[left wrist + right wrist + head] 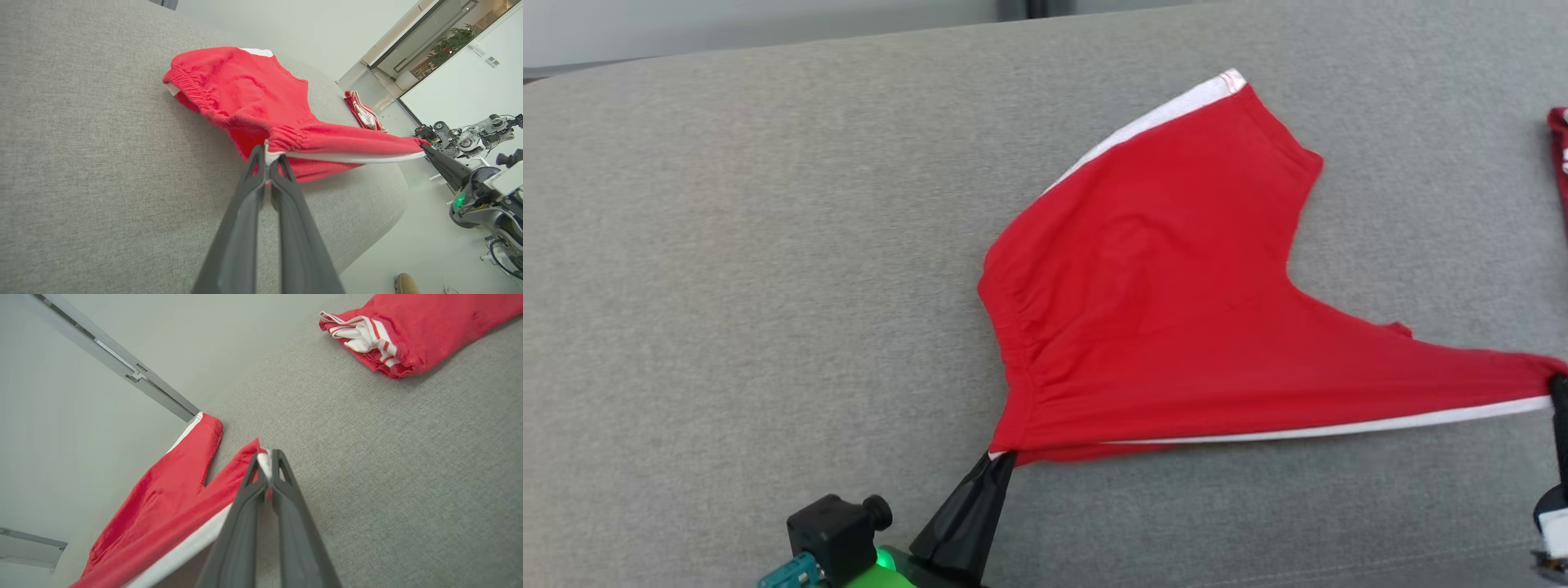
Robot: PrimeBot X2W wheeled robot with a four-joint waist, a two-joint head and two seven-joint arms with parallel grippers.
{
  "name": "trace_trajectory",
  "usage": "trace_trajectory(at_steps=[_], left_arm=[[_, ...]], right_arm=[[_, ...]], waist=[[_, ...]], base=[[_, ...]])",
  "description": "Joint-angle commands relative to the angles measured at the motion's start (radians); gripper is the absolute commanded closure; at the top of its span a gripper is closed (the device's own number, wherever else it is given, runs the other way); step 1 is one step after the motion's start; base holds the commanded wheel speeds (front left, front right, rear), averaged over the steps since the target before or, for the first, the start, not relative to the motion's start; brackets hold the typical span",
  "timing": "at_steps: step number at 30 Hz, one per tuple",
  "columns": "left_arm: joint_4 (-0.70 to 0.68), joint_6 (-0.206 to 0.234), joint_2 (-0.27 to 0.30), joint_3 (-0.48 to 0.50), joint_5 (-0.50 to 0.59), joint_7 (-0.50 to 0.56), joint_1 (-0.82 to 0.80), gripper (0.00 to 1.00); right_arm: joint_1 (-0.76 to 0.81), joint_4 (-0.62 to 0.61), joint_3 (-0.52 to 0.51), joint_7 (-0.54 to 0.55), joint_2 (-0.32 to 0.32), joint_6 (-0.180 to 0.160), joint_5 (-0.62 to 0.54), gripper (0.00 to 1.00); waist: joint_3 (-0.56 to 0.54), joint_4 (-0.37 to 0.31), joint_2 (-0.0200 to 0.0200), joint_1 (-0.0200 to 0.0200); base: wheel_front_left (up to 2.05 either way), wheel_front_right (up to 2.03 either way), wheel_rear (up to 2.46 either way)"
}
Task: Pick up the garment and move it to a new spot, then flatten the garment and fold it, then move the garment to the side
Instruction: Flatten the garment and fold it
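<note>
You have the red fabric shorts (1160, 294), with a white side stripe and a gathered elastic waistband, on the grey woven upholstered cushion (752, 269), right of centre in the head view. The left gripper (1003, 459) has its two long dark fingers pressed together on the near corner of the waistband, where the white stripe begins; the left wrist view shows white cloth pinched between the tips. The right gripper (1558, 390), at the right edge of the head view, is likewise clamped on the hem end of the same stripe; the right wrist view shows a scrap of white and red cloth caught between its tips. The striped edge runs taut in a nearly straight line between the two grippers and sits raised off the cushion, with shadow under it in the left wrist view. The other leg lies flat on the cushion, reaching toward its far edge. A folded red-and-white striped garment (380, 335) lies well apart, beyond the right gripper. A tan shoe (406, 283) shows on the floor beside the cushion.
</note>
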Motion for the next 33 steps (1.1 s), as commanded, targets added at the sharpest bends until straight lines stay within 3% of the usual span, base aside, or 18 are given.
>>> trace_trajectory(at_steps=[1, 10, 23, 33], left_arm=[[0.003, 0.009, 0.002, 0.017, -0.009, -0.001, -0.009, 1.00], [0.077, -0.061, -0.099, 0.025, -0.116, 0.059, -0.151, 1.00], [0.135, -0.083, -0.226, 0.054, -0.207, 0.145, -0.381, 1.00], [0.330, -0.071, -0.301, 0.074, -0.227, 0.139, -0.540, 1.00]], right_arm=[[-0.020, -0.011, -0.034, 0.009, -0.008, -0.005, -0.005, 1.00], [-0.313, 0.046, -0.008, 0.146, -0.005, -0.004, -0.095, 1.00], [-0.782, 0.297, 0.014, 0.345, -0.042, -0.003, -0.333, 1.00], [-0.990, 0.528, 0.048, 0.330, -0.083, -0.003, -0.475, 1.00]], waist=[[-0.006, 0.037, 0.0000, 0.0001], [0.099, 0.073, 0.0000, 0.0001], [0.196, 0.164, 0.0000, 0.0001], [0.234, 0.195, 0.0000, 0.0001]], base=[[0.00, 0.00, 0.00], [0.00, 0.00, 0.00], [0.00, 0.00, 0.00], [0.00, 0.00, 0.00]])
